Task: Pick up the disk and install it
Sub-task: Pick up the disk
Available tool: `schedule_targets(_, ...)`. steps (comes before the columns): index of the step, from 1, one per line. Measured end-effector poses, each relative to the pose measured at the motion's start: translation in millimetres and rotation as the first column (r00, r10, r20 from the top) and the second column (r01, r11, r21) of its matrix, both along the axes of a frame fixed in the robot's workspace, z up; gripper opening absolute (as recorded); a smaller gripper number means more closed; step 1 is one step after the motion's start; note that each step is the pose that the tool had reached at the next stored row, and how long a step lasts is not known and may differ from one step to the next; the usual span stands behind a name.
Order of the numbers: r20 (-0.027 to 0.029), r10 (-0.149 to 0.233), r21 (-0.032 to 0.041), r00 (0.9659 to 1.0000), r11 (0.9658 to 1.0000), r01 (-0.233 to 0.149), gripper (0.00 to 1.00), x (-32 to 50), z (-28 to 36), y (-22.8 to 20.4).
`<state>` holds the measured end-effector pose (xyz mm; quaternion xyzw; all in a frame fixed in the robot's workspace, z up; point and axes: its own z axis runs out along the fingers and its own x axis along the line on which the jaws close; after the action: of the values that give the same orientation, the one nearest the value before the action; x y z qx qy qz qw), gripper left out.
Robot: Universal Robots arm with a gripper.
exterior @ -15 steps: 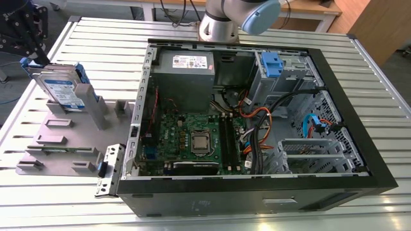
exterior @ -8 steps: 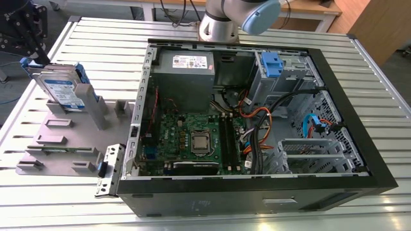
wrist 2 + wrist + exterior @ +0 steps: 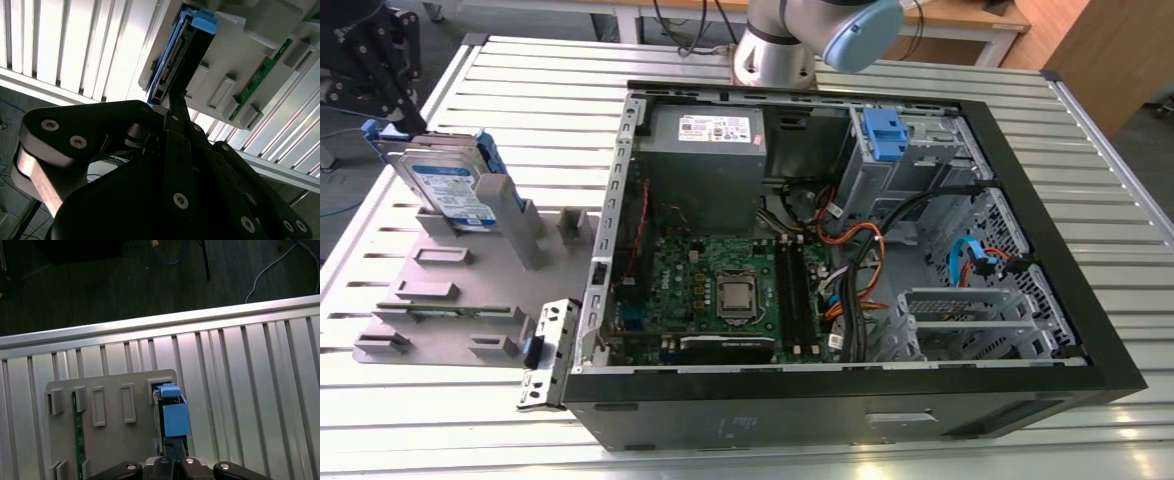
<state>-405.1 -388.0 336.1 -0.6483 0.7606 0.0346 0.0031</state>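
Slatted metal table [image 3: 520, 70]: carries everything in the exterior view.

Open computer case [image 3: 854, 400]: lies on its side and takes up the middle and the exterior view's right of the table. Interior is exposed.

Arm [image 3: 787, 45]: its grey base column stands just behind the far wall of the case.

Grey fixture plate [image 3: 427, 290]: flat on the table, just beside the case on the exterior view's left. It has raised slots and posts, and shows in both wrist views [image 3: 235, 45] [image 3: 115, 450].

Power-supply box [image 3: 707, 150]: grey, white sticker, in the far corner of the case.

Green motherboard [image 3: 720, 270]: nearer than the power-supply box, with bundled cables to the exterior view's right of it.

Disk [image 3: 447, 190]: stands on edge in a slot at the far end of the fixture plate, leaning slightly, label facing the camera, blue bracket round its edges. It is outside the case, not installed. Both wrist views see it edge-on [image 3: 190, 60] [image 3: 175, 417].

Gripper [image 3: 403, 118]: black, at the disk's upper far edge. Both wrist views [image 3: 172, 102] [image 3: 175, 450] put its tip right at the disk's narrow end. Cannot tell how far open it is, or whether it has hold of the disk.

Blue caddy [image 3: 883, 135]: on the metal bay in the case's far right corner.

Green memory strip [image 3: 447, 312]: seated in a near slot of the fixture plate, well apart from the disk.
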Motion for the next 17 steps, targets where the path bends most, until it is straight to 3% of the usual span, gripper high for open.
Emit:
schedule_targets(10, -0.0001, 0.007, 0.0001, 1.0, 1.0, -0.007, 0.11, 7.2, -2.9, 0.1)
schedule_targets(17, -0.0002, 0.009, -0.0001, 1.0, 1.0, -0.009, 0.11, 7.9, -4.1, 0.6)
